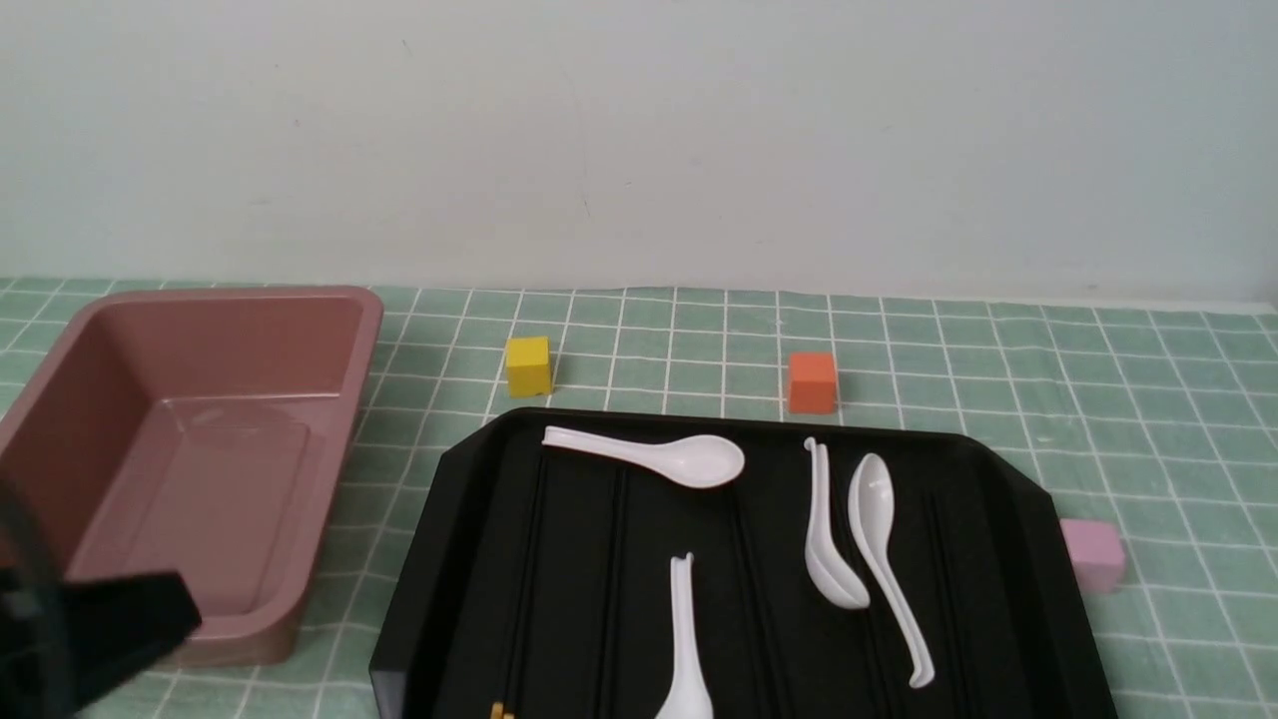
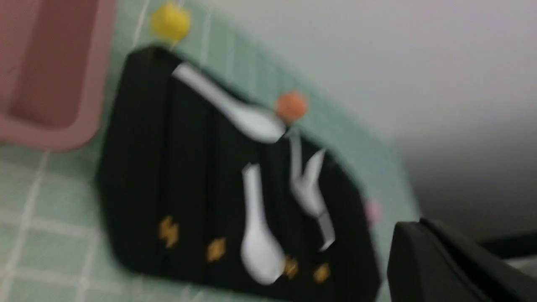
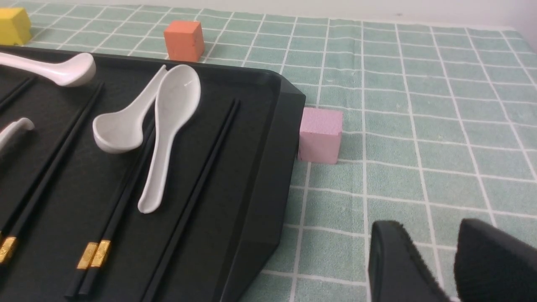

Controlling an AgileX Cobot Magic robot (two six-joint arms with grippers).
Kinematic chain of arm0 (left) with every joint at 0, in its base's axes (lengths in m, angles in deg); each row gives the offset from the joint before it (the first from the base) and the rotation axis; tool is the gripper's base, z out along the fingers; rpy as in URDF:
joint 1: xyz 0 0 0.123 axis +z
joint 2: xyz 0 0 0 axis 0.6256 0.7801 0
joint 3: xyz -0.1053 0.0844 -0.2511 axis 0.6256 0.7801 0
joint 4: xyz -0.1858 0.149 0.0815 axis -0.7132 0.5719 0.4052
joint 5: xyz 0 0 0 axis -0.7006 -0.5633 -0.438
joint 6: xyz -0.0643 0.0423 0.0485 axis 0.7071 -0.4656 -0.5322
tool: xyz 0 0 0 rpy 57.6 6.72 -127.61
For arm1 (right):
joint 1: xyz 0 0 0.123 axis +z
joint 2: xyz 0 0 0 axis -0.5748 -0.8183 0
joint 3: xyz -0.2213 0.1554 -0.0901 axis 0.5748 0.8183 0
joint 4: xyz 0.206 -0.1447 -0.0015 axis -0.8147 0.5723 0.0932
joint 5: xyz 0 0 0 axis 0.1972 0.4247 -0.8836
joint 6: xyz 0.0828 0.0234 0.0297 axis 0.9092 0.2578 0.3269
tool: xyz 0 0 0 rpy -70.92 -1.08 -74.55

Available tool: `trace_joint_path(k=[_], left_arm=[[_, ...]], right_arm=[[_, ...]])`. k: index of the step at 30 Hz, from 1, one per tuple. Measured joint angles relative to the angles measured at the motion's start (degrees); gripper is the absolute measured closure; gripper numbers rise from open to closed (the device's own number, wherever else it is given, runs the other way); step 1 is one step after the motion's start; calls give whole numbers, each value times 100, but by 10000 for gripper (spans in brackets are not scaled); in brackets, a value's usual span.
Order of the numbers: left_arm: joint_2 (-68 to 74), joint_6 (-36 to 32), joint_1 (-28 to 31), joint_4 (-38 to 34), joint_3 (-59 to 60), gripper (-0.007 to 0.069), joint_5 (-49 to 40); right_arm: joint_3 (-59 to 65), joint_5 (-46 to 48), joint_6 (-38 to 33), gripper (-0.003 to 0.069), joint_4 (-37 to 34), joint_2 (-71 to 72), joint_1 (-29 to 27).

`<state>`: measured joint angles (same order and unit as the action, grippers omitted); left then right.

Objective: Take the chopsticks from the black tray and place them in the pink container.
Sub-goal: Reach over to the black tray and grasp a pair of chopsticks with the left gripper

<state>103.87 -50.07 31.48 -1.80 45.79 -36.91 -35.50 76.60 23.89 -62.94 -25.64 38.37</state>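
The black tray (image 1: pixel 589 559) lies in the middle, with thin black chopsticks (image 3: pixel 94 254) lying lengthwise on it, gold bands near their close ends. One gold band (image 1: pixel 502 711) peeks in at the front view's bottom edge. The empty pink container (image 1: pixel 230 340) stands left of the tray. My left gripper (image 1: pixel 185 599) hovers high over the container's near corner. In the blurred left wrist view the left gripper (image 2: pixel 413 224) looks shut and holds nothing. My right gripper (image 3: pixel 432 228) is open and empty over the cloth, right of the tray (image 3: pixel 260 147).
Several white spoons (image 1: pixel 689 461) lie on the tray among the chopsticks. A yellow cube (image 1: pixel 528 365) and an orange cube (image 1: pixel 812 381) sit behind the tray. A pale-pink cube (image 1: pixel 1093 552) touches its right edge. A green checked cloth (image 1: pixel 1098 399) covers the table.
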Motion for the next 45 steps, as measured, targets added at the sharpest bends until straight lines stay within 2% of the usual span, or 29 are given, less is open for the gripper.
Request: trace_joint_path(k=[1, 2, 5, 9, 12, 14, 16, 19, 21, 24, 27, 28, 30, 33, 45], left_arm=[[102, 2, 0, 61, -59, 637, -106], [924, -27, 0, 552, -493, 637, -943], [2346, -218, -6, 932, -1103, 637, -1640], [3662, -813, -296, 644, -1536, 637, -1808], [4544, -968, -981, 403, -1879, 637, -1624], [4826, -830, -1258, 461, -2004, 637, -1478], [5426, -261, -1838, 856, -2280, 637, -1073], [5825, 317, -2149, 1261, -2456, 629, -816], [6302, 1032, -2428, 1923, -2683, 592, -621], [6719, 1524, -2587, 2482, -2915, 518, -474], [7008, 1712, -2622, 2812, -3109, 435, -378], [7008, 1713, -2622, 2830, -3109, 429, -369], [7111, 1753, -2622, 3043, -3186, 358, -234], [7138, 1764, -2622, 3263, -3205, 317, -51], [7224, 1952, -2622, 3536, -3212, 299, 371]], right_arm=[[0, 0, 0, 419, 0, 0, 0], [0, 0, 0, 419, 0, 0, 0], [0, 0, 0, 419, 0, 0, 0], [0, 0, 0, 419, 0, 0, 0], [0, 0, 0, 419, -5, 0, 0], [0, 0, 0, 419, -5, 0, 0], [0, 0, 0, 419, -5, 0, 0], [0, 0, 0, 419, 0, 0, 0], [0, 0, 0, 419, 0, 0, 0], [0, 0, 0, 419, 0, 0, 0], [0, 0, 0, 419, 0, 0, 0], [0, 0, 0, 419, 0, 0, 0], [0, 0, 0, 419, 0, 0, 0], [0, 5, 0, 419, 0, 0, 0], [0, 5, 0, 419, 0, 0, 0]])
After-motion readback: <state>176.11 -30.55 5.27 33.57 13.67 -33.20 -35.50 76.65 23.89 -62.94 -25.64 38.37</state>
